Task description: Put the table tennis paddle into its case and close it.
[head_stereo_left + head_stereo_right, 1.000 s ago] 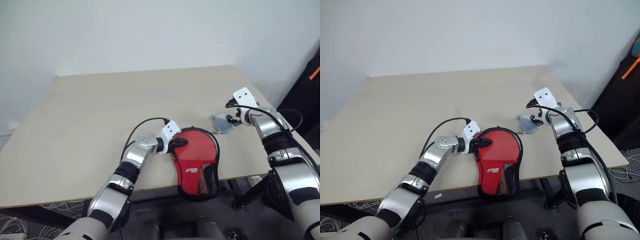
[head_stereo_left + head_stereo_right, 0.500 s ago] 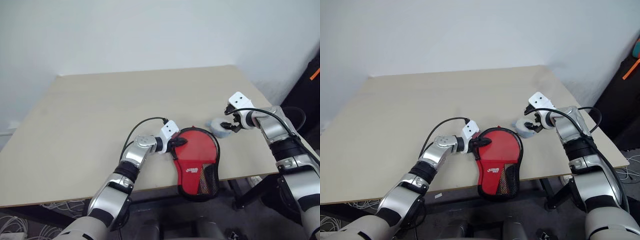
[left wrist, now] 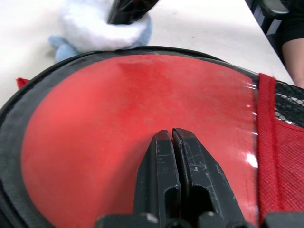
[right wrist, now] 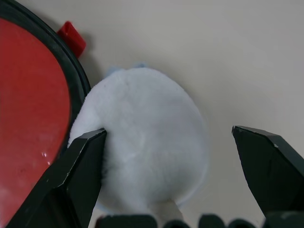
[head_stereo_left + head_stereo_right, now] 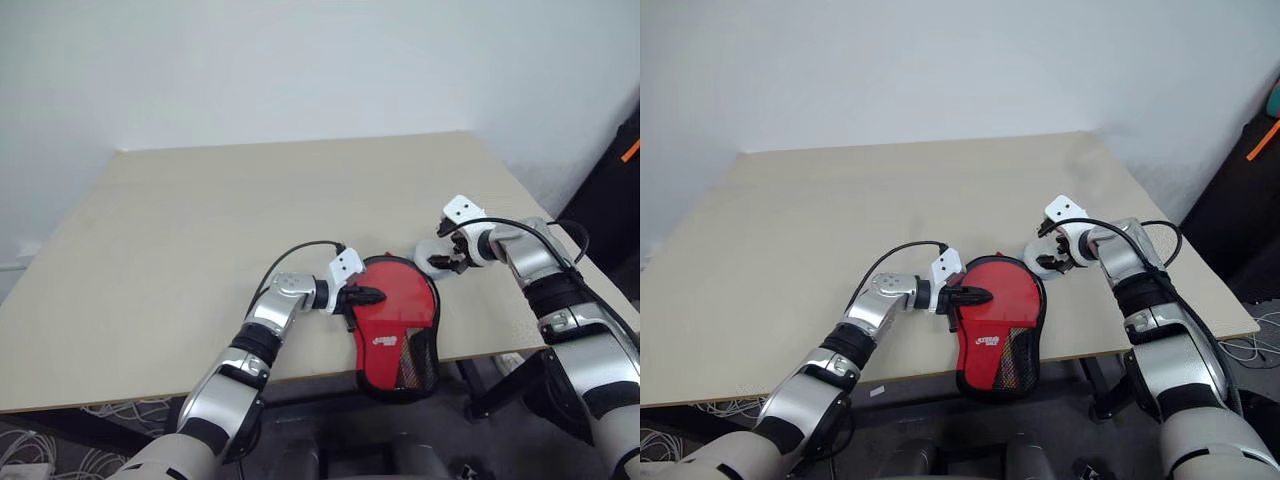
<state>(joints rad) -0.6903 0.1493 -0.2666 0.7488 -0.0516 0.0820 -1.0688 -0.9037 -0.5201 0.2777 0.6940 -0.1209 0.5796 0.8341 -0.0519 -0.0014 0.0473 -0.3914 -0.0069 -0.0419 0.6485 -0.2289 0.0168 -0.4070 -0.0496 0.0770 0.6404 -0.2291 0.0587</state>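
The case point(image 5: 396, 322) lies at the table's front edge, red side up with a black rim, and its mesh end hangs over the edge. A round red face sits behind its clear window point(image 3: 104, 118); whether that is the paddle I cannot tell. My left gripper point(image 5: 372, 296) is shut and rests flat on the case's left part, its tips point(image 3: 171, 134) pressed together with nothing between them. My right gripper point(image 5: 446, 259) stands open, its tips point(image 4: 168, 131) on either side of a fluffy pale blue-white lump point(image 4: 152, 142). The lump touches the case's rim.
The pale wooden table point(image 5: 220, 220) stretches wide behind and left of the case. A red zip tab point(image 4: 71, 37) pokes out by the case's rim near the lump. Dark objects point(image 5: 622, 170) stand beyond the table's right edge.
My right gripper has come left and down and now straddles the lump, which sits closer to the case. My left gripper has swung a little to the right on the case.
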